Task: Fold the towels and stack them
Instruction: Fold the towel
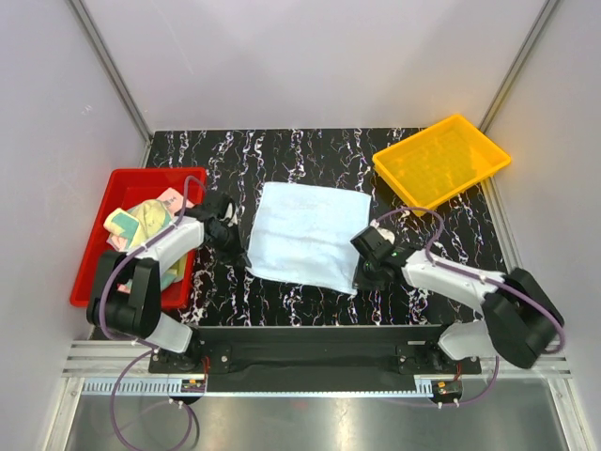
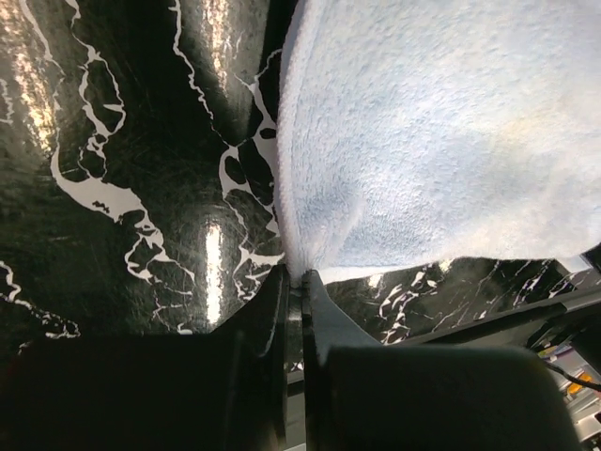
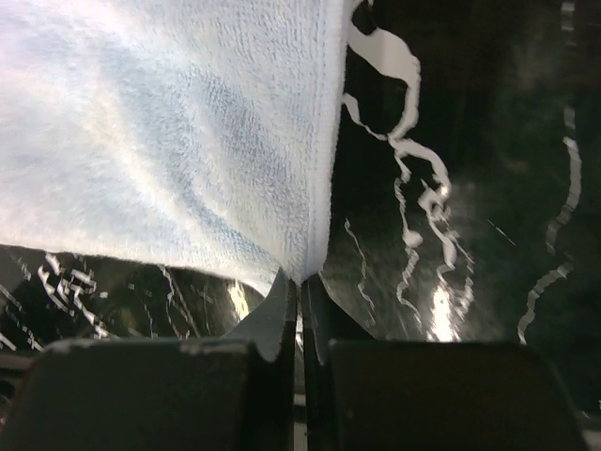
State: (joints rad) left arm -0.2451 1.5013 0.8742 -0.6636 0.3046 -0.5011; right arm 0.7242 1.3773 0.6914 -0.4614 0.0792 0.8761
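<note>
A light blue towel (image 1: 308, 235) lies spread flat on the black marbled table (image 1: 282, 155). My left gripper (image 1: 246, 259) is shut on its near left corner; in the left wrist view the blue towel (image 2: 441, 141) bunches into the left gripper (image 2: 300, 274). My right gripper (image 1: 355, 274) is shut on the near right corner, where the blue towel (image 3: 169, 141) pinches into the right gripper (image 3: 302, 278). More towels (image 1: 146, 224), pale yellow-green and peach-pink, lie crumpled in the red tray (image 1: 103, 263) at the left.
A yellow tray (image 1: 441, 161) sits at the table's far right corner. Metal frame posts and white walls close in the back and sides. The arm bases stand on a black rail along the near edge.
</note>
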